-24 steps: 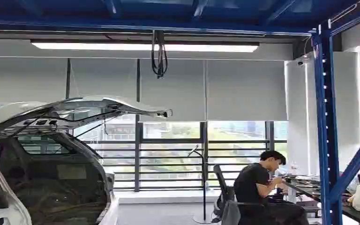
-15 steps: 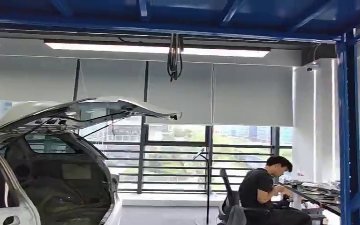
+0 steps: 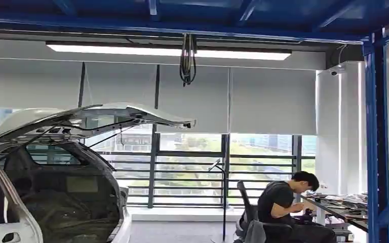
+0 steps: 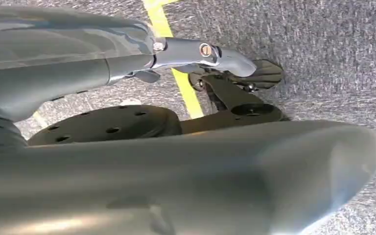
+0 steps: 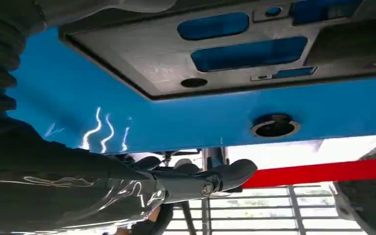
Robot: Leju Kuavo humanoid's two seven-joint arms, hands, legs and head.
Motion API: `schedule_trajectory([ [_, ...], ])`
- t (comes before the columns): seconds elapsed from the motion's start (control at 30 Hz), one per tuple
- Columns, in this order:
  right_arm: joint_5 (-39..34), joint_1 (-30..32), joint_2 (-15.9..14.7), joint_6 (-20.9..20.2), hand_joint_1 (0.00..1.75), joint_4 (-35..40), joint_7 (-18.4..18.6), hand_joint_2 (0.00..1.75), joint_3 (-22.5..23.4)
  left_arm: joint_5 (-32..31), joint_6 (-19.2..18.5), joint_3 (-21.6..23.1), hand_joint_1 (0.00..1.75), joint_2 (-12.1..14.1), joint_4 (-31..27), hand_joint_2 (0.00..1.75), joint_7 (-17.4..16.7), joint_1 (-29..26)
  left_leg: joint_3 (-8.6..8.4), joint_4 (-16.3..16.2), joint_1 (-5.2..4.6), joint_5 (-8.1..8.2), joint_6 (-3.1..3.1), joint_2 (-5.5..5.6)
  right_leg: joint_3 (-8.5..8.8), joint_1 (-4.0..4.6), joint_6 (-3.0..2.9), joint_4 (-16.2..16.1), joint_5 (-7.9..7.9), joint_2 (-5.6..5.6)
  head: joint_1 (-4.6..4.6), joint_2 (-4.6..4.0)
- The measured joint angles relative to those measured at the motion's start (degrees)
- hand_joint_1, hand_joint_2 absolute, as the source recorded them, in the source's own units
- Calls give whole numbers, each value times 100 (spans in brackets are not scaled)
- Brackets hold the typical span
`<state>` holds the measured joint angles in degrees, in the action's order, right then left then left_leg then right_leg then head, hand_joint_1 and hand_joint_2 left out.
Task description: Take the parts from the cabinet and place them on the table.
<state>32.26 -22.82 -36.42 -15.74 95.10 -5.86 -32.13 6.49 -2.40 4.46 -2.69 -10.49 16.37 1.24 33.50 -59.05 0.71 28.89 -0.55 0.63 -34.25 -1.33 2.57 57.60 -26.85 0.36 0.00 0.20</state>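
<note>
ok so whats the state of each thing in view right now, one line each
car tailgate: raised open
ceiling light: on
roller blinds: lowered partway, lower window uncovered
person: seated at the desk, leaning over it
desk: cluttered with items
left hand: hanging over the carpet floor, grip cannot be told
right hand: up beside a blue panel, grip cannot be told

My right hand reaches out, thumb extended, close under a blue panel. A flat grey part with blue cut-outs lies against that panel. A round hole sits in the blue. Past my thumb: a red bar and window railings.
</note>
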Motion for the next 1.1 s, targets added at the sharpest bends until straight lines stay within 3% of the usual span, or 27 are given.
schedule_trajectory([
  [0.17, -109, -204, -133, -79, 0, 2, 7, 175, -306, 2, 0, -13, 0, 0, 0, 0, 7, 3, -3, 5, 20, -5, 7, -1, -2, 16, -3, 8, -2, 2, 0, 0],
  [0.33, 168, -381, -105, 107, 0, -74, 114, 175, -668, 9, -2, -20, 0, -2, 0, 0, 28, 21, -2, 7, 24, -5, 8, 0, -3, 18, -7, 13, -5, 1, 0, 0],
  [0.7, 1159, -533, 569, 761, 0, -687, 407, 175, -1355, -13, -11, -33, 0, -2, 0, 0, 87, 42, -2, 7, 25, -5, 8, -1, -4, 19, -7, 14, -5, 1, 0, 0],
  [1.1, 2573, -43, 1071, 1169, 0, -885, 887, 175, -1473, -79, -131, -33, 0, -28, 0, 0, 195, 50, -1, 7, 25, -4, 9, -1, -7, 19, -11, 14, -8, 1, 0, -2],
])
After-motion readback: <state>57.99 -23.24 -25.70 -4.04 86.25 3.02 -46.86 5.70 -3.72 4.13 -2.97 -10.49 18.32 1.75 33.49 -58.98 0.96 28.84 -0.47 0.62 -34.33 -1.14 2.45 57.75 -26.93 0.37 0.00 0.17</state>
